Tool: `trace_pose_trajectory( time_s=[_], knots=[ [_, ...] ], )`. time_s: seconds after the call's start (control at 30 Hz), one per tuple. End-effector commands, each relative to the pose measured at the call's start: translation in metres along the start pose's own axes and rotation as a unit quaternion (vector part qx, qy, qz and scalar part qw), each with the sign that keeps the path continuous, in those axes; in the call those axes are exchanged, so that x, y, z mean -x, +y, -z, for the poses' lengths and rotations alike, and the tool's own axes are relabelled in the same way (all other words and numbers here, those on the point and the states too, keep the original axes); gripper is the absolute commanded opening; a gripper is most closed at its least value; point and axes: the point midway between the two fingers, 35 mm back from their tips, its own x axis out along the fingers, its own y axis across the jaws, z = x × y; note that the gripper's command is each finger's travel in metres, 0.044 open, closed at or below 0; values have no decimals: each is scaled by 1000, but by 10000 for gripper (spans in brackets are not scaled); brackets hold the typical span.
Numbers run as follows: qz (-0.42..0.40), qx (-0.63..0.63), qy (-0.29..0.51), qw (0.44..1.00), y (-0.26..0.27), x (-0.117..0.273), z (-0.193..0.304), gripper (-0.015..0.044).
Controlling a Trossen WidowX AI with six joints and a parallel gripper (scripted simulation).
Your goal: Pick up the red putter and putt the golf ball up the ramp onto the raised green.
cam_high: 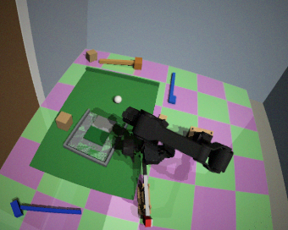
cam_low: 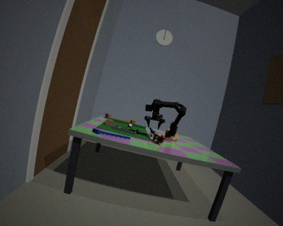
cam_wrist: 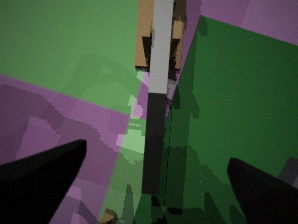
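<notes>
A dim grey room holds a checkered green-and-purple desk. The red-headed putter with its grey-and-black shaft lies untouched at the dark green mat's edge, directly between and below the wide-open, empty black gripper. Grasping and putting remain; the white golf ball waits near the grey ramp.
</notes>
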Motion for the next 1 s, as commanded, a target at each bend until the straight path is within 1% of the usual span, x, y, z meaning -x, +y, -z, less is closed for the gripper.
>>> trace_pose_trajectory(
  time_s=[0.0, 0.1, 0.27, 0.43, 0.63, 0.97],
  knots=[
    [3, 12, -12, 1000, 3, 2, 3, 440],
    [4, 14, -13, 1000, 2, -1, 4, 440],
    [7, 28, -21, 999, 2, -18, 8, 440],
    [7, 30, -22, 999, 2, -24, 9, 440],
    [8, 31, -23, 999, 2, -43, 13, 440],
    [8, 31, -23, 999, 1, -52, 15, 440]
  ],
)
